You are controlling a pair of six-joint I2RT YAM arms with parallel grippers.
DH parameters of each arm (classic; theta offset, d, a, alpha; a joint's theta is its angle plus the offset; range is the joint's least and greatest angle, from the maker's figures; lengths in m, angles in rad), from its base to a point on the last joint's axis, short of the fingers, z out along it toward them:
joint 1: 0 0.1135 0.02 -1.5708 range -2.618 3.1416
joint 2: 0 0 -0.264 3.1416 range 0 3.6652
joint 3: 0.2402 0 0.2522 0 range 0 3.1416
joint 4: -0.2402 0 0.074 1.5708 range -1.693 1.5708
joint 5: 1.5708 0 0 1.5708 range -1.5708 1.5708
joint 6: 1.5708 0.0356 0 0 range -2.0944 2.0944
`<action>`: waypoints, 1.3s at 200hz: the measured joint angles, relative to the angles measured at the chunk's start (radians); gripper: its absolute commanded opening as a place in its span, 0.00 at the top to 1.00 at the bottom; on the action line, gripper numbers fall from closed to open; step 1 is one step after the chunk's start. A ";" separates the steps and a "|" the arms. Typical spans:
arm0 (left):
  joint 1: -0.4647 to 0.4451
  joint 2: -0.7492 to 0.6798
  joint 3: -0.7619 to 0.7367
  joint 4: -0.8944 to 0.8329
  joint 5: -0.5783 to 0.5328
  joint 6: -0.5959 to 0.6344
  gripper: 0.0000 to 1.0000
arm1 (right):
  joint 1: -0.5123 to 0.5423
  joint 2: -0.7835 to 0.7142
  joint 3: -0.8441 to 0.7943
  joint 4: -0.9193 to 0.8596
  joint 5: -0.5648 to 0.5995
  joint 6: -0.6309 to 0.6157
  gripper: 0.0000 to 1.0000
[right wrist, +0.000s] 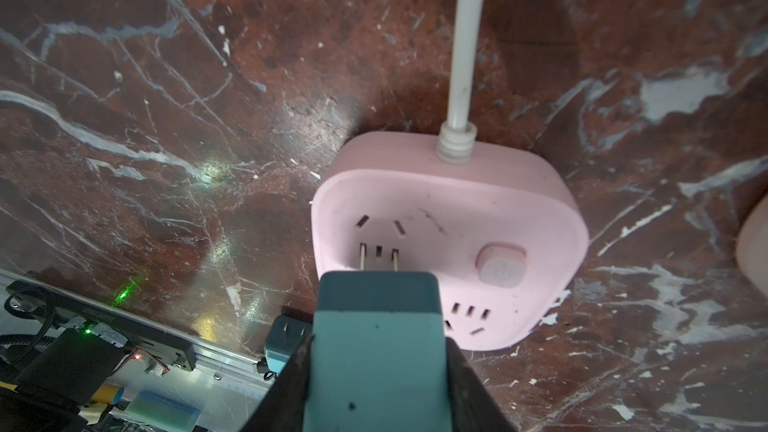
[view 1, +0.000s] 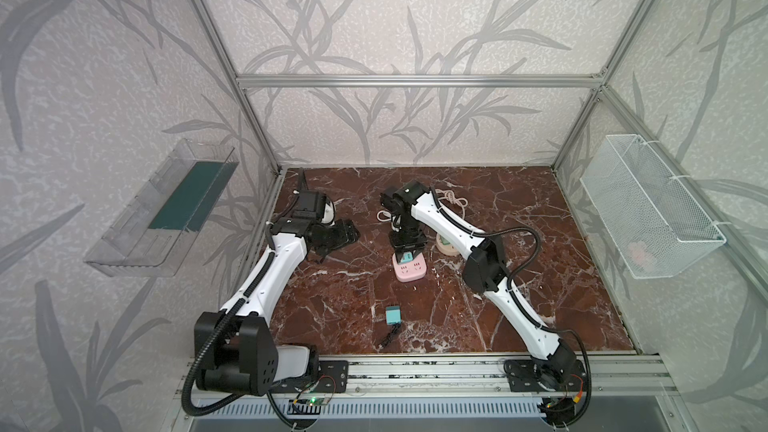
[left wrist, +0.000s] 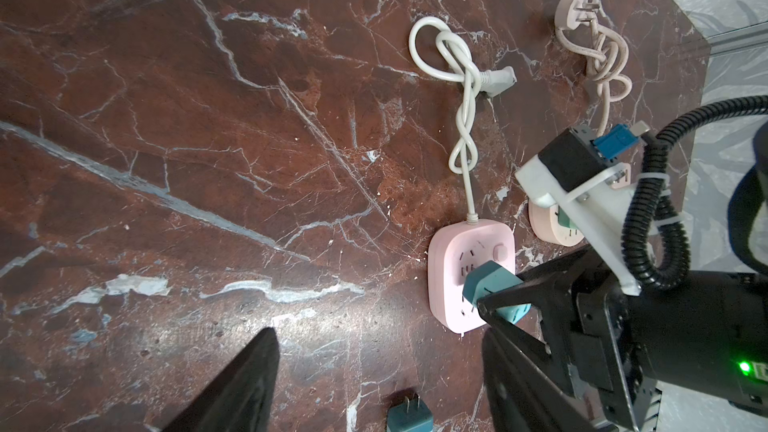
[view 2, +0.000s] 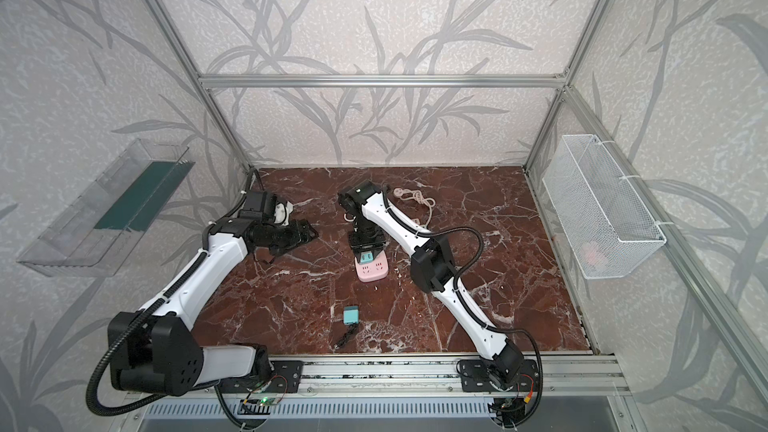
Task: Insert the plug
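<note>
Soft, even light fills my booth; both top views are sharp, with wide-angle stretch at the edges. In my right wrist view, white glare spots gleam on the red-brown marble tabletop [right wrist: 214, 170]. The teal plastic plug [right wrist: 376, 351] near the lens looks soft, and a dim shadow falls beside the pink square power strip [right wrist: 449, 218].

The tabletop [view 1: 519, 209] is red-brown marble veined with white and grey. On it sits a pink socket block [view 1: 411, 270] with a white cord [left wrist: 461, 89]. The black right pincer [right wrist: 377, 342] holds a teal plug [right wrist: 376, 367]. A second teal plug [view 1: 391, 314] lies at the block's 6 o'clock, and a beige round socket [left wrist: 548, 226] at its 2 o'clock. The walls [view 1: 374, 14] are pale with a grey leaf pattern, and the basket [view 1: 648, 209] is white mesh.
</note>
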 measured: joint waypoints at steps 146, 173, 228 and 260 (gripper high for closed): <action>0.000 0.000 0.000 0.001 0.005 0.000 0.24 | 0.000 0.003 0.016 0.000 0.005 -0.012 0.52; 0.000 0.000 0.000 0.001 0.008 0.000 0.25 | 0.002 0.006 0.016 0.000 0.006 -0.015 0.48; 0.000 0.000 0.000 0.002 0.014 0.000 0.25 | 0.003 0.007 0.016 0.000 0.006 -0.027 0.33; 0.000 0.000 0.000 0.002 0.021 0.000 0.24 | 0.004 0.007 0.016 0.000 0.014 -0.031 0.27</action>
